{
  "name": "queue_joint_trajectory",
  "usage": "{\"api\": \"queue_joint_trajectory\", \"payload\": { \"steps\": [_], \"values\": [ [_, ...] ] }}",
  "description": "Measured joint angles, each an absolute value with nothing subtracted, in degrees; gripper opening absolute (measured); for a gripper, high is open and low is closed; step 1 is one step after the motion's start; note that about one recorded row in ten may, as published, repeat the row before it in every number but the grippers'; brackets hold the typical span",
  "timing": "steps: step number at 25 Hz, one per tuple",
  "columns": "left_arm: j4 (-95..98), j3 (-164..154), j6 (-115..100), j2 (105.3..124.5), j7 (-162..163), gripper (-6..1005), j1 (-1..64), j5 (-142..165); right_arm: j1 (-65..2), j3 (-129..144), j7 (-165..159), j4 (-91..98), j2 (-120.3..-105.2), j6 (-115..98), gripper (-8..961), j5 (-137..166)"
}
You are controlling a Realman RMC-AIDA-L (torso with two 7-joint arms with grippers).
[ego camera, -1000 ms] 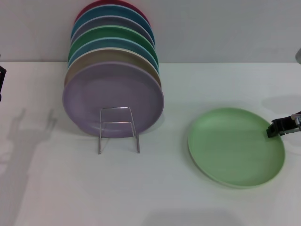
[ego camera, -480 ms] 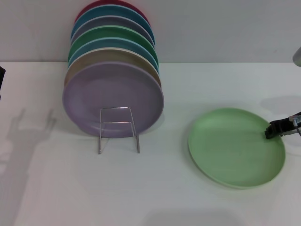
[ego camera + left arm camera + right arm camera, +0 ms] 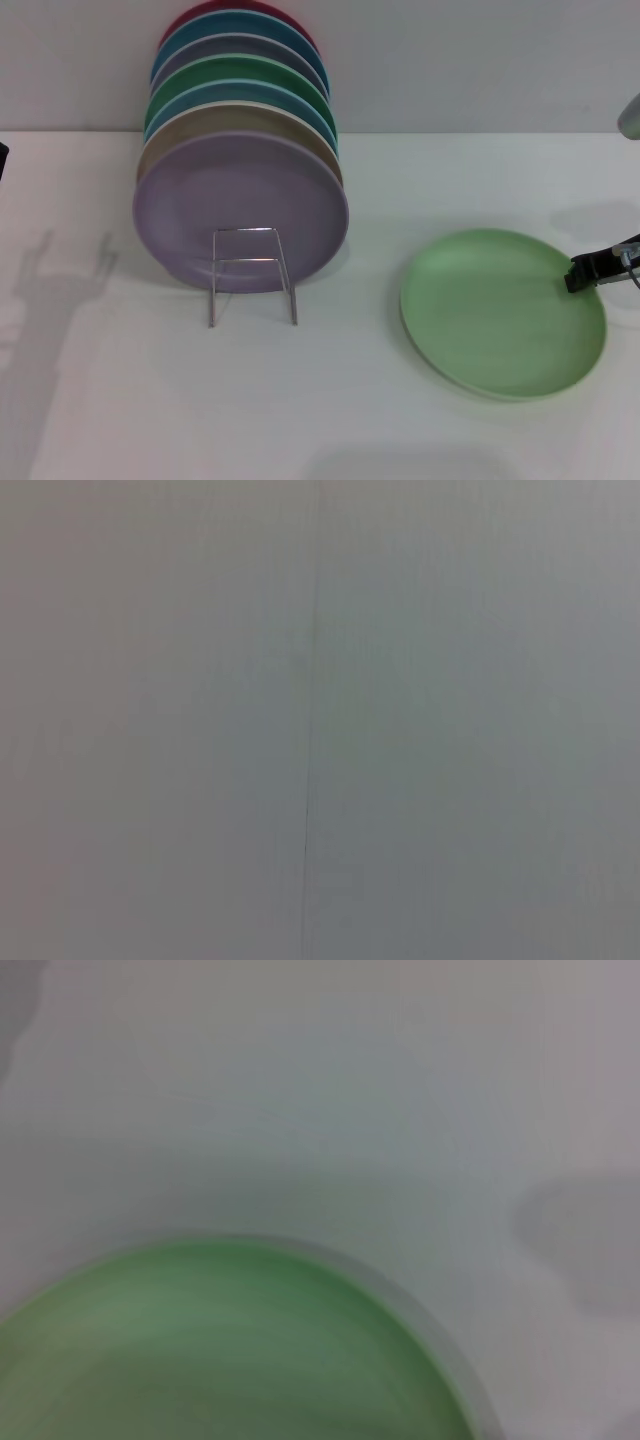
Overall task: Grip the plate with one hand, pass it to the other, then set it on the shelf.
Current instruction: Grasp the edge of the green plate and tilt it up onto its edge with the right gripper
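The light pastel-green plate (image 3: 500,310) lies flat on the white table at the right. In the right wrist view its rim fills the lower part of the picture (image 3: 220,1350). My right gripper (image 3: 590,271) reaches in from the right edge, with its dark tip at the plate's right rim. The silver wire shelf (image 3: 252,275) stands at the left centre, its front loop in front of a lavender plate (image 3: 240,205). My left arm is out at the far left; only a dark sliver shows at the frame edge, and the left wrist view shows a blank grey surface.
Several plates stand upright in a row on the shelf behind the lavender one, among them tan, blue, darker green (image 3: 240,72) and red. The white table (image 3: 330,400) runs back to a grey wall.
My right gripper has closed slightly at the plate's right rim. The plate and rack have not moved. The left arm's sliver at the left edge has shrunk.
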State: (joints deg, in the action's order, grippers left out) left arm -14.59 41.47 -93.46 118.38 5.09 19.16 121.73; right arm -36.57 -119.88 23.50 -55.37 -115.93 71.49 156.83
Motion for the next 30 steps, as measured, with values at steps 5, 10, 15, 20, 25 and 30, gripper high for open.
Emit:
{"api": "queue_joint_trajectory", "payload": {
  "steps": [5,10,15,20,25,30],
  "values": [
    [-14.59,41.49,-93.61,118.38,5.09,747,19.16,121.73,-36.17,-119.88,25.38,-55.83,-116.01,70.49,79,156.79],
    [-14.25,41.49,-93.7,118.39,5.09,746,19.16,121.72,-35.09,-120.19,27.37,-57.75,-116.93,68.67,64,156.45],
    [-14.23,41.49,-93.71,118.46,5.09,746,19.16,121.74,-31.87,-120.16,30.96,-65.69,-118.92,66.91,58,154.09],
    [-14.23,41.48,-93.77,118.48,5.09,746,19.1,121.73,-28.93,-120.0,32.92,-71.48,-118.95,66.15,55,149.11],
    [-14.37,41.48,-93.78,118.48,5.09,746,18.98,121.73,-25.67,-117.44,34.68,-76.81,-119.08,63.56,30,146.52],
    [-14.5,41.48,-93.78,118.57,5.09,746,18.96,121.75,-23.14,-115.49,36.52,-79.64,-119.12,60.22,18,146.14]
  ]
}}
